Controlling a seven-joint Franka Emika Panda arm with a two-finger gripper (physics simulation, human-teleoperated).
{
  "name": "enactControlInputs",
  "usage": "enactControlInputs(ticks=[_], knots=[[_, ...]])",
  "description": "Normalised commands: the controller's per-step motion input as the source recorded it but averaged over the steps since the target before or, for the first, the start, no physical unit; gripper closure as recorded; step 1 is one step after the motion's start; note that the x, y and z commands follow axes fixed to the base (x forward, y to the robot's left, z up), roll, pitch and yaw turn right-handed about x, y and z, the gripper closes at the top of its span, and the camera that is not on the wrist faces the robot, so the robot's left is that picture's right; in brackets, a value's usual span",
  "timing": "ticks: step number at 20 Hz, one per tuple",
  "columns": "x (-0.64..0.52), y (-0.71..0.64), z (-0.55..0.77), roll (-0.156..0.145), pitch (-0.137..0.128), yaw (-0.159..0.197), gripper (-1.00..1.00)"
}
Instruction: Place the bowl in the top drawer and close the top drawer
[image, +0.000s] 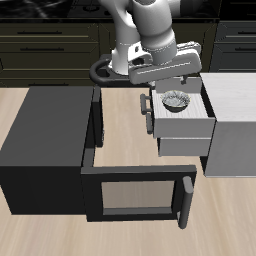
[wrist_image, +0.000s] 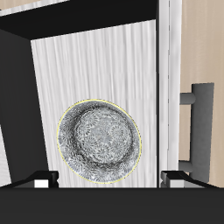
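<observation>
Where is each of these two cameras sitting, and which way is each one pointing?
Exterior view: sits before and above the table, facing the robot's base; shows the arm and hand over the open top drawer.
Wrist view: rides on the hand, looking straight down into the drawer; only the fingertips show.
Shared: the bowl lying in the top drawer.

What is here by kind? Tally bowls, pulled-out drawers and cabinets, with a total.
Bowls: 1 (bowl)
Pulled-out drawers: 1 (top drawer)
Cabinets: 1 (pale grey cabinet)
Total: 3

The arm hides the claw (image: 176, 88) and the top drawer's (image: 186, 125) back
</observation>
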Motion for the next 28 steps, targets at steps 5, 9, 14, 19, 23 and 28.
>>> enactControlInputs(ticks=[5,9,14,19,23,28], knots=[[-0.04,-0.17,0.16,-0.025,-0.024,0.009,-1.00],[-0.01,-0.25,0.15,-0.040,-0.010,-0.014,-1.00],[-0.02,-0.35,0.18,-0.067,-0.028,0.004,-1.00],[0.00,-0.26,0.11,-0.048,-0.009,0.019,-1.00],[0.00,-0.17,0.07,-0.043,-0.024,0.036,-1.00],[0.02,-0.26,0.04,-0.058,-0.019,0.037,-1.00]])
